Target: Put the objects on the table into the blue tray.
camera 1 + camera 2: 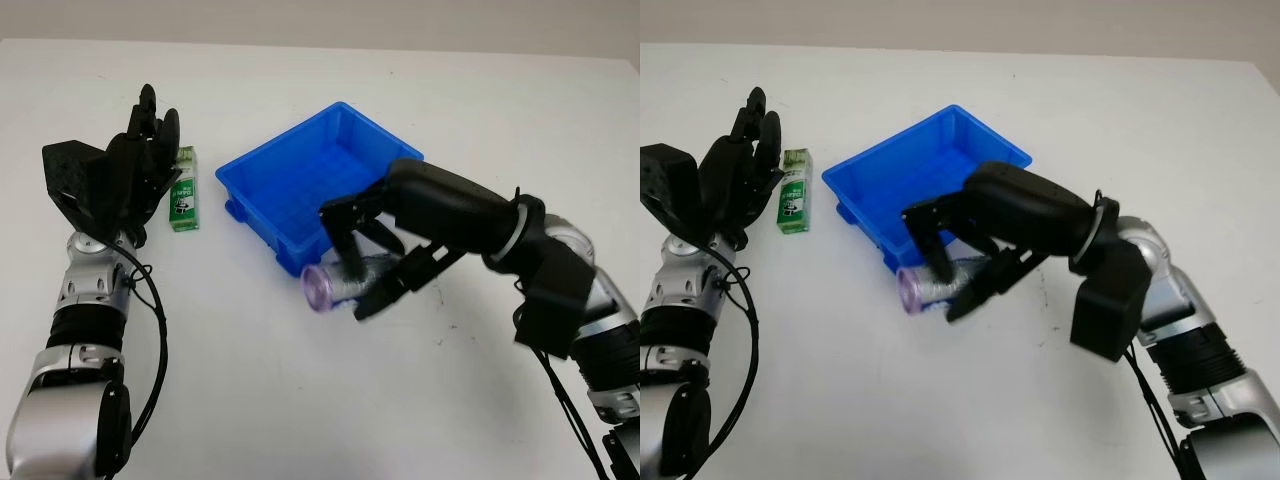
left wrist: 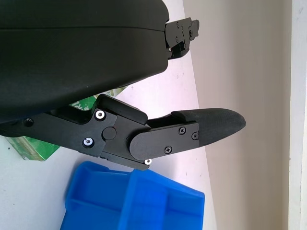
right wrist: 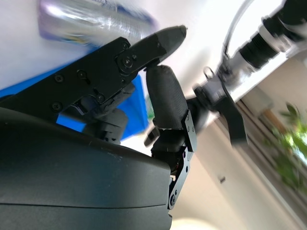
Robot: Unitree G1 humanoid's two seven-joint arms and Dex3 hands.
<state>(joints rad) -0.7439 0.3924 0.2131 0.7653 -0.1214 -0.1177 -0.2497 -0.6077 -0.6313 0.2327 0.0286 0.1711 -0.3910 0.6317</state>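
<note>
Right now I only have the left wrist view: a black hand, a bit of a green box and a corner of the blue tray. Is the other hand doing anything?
Observer: Yes. The right hand has its fingers closed around a silver drink can.
Operator: Where is that can relative to the tray?
Observer: Outside the blue tray, on its side just in front of the near wall.
Operator: And the green box?
Observer: The green box lies on the table to the left of the tray, apart from it, beside the open left hand.
</note>
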